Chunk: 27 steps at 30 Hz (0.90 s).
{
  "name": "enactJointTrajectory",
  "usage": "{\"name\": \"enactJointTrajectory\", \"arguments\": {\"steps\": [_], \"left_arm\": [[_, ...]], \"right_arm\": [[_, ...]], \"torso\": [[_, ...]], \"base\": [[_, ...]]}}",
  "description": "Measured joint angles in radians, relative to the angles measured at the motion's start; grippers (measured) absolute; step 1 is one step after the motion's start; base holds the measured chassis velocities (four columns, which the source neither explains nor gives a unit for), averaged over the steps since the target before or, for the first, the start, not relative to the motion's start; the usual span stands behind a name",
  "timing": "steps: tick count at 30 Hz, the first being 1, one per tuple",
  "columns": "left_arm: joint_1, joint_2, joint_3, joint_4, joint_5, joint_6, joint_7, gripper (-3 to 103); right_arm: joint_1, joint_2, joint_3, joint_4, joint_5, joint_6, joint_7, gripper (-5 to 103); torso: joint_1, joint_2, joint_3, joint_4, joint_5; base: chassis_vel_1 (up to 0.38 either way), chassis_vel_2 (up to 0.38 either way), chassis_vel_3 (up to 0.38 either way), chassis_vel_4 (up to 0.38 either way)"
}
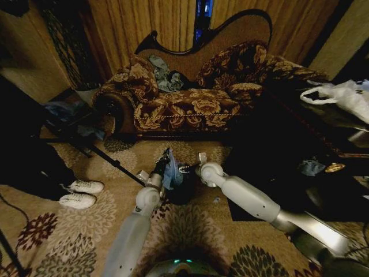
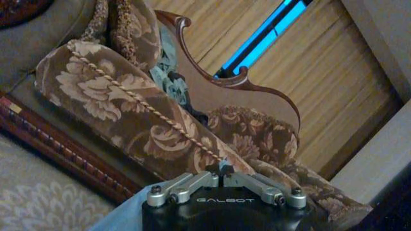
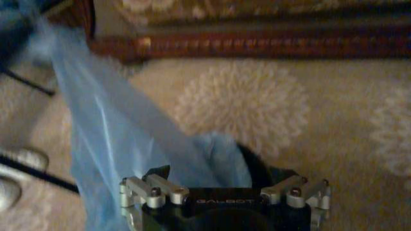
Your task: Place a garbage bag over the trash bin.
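Fingers of the left gripper (image 2: 222, 177) pinch the garbage bag (image 3: 128, 144); right's spread.

A dim room with wood-panelled walls (image 1: 144, 23). A floral upholstered sofa (image 1: 190, 101) with a curved dark wood back stands against them, clothes heaped on its seat. A beige carpet (image 1: 190, 231) with large flower medallions covers the floor. White sneakers (image 1: 78, 193) sit on it, left of centre.
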Motion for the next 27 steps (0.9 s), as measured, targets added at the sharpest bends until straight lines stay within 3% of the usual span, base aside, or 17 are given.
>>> {"name": "enactJointTrajectory", "arguments": {"steps": [4, 9, 11, 14, 16, 19, 21, 23, 25, 27], "left_arm": [[0.014, -0.004, 0.005, -0.007, 0.000, 0.000, -0.004, 0], [0.020, -0.007, 0.008, -0.009, 0.003, 0.000, -0.003, 0], [0.021, -0.008, 0.009, -0.010, 0.003, 0.001, -0.003, 0], [0.021, -0.010, 0.009, -0.010, 0.006, 0.001, -0.002, 0], [0.020, -0.011, 0.008, -0.010, 0.007, 0.001, -0.002, 0], [0.019, -0.015, 0.008, -0.010, 0.011, 0.001, -0.002, 0], [0.020, -0.015, 0.007, -0.012, 0.013, 0.001, -0.002, 0], [0.023, -0.015, 0.005, -0.018, 0.013, 0.001, -0.002, 0], [0.025, -0.014, 0.003, -0.020, 0.013, 0.001, -0.002, 0], [0.029, -0.011, 0.001, -0.021, 0.013, -0.001, -0.002, 0]], "right_arm": [[0.052, 0.058, 0.058, -0.054, -0.001, 0.034, -0.004, 100], [0.075, 0.153, 0.050, -0.169, -0.044, 0.103, -0.017, 101], [0.069, 0.173, 0.043, -0.187, -0.048, 0.113, -0.015, 97], [0.036, 0.206, -0.005, -0.215, -0.035, 0.121, -0.013, 82], [0.025, 0.213, -0.022, -0.231, -0.035, 0.123, -0.014, 82], [-0.003, 0.244, -0.045, -0.304, -0.034, 0.133, -0.026, 65], [-0.010, 0.253, -0.045, -0.332, -0.031, 0.136, -0.037, 65], [-0.013, 0.265, -0.045, -0.370, -0.029, 0.139, -0.061, 48], [-0.012, 0.272, -0.044, -0.394, -0.031, 0.140, -0.075, 48], [-0.001, 0.288, -0.049, -0.439, -0.038, 0.140, -0.095, 37]], "torso": [[0.000, 0.000, 0.000, 0.0003, -0.0001], [0.000, 0.000, 0.000, 0.0005, -0.0003], [0.000, 0.000, 0.000, 0.0005, -0.0003], [0.000, 0.000, 0.000, 0.0004, -0.0004], [0.000, 0.000, 0.000, 0.0004, -0.0004], [0.000, 0.000, 0.000, 0.0003, -0.0002], [0.000, 0.000, 0.000, 0.0002, -0.0004], [0.000, 0.000, 0.000, 0.0003, -0.0003], [0.000, 0.000, 0.000, 0.0002, -0.0003], [0.000, 0.000, 0.000, 0.0002, -0.0003]], "base": [[0.000, 0.000, 0.000, 0.000], [0.000, 0.000, 0.000, 0.000], [0.000, 0.000, 0.000, 0.000], [0.000, 0.000, 0.000, 0.000], [0.000, 0.000, 0.000, 0.000], [0.000, 0.000, 0.000, 0.000], [0.000, 0.000, 0.000, 0.000], [0.000, 0.000, 0.000, 0.000], [0.000, 0.000, 0.000, 0.000], [0.000, 0.000, 0.000, 0.000]]}}
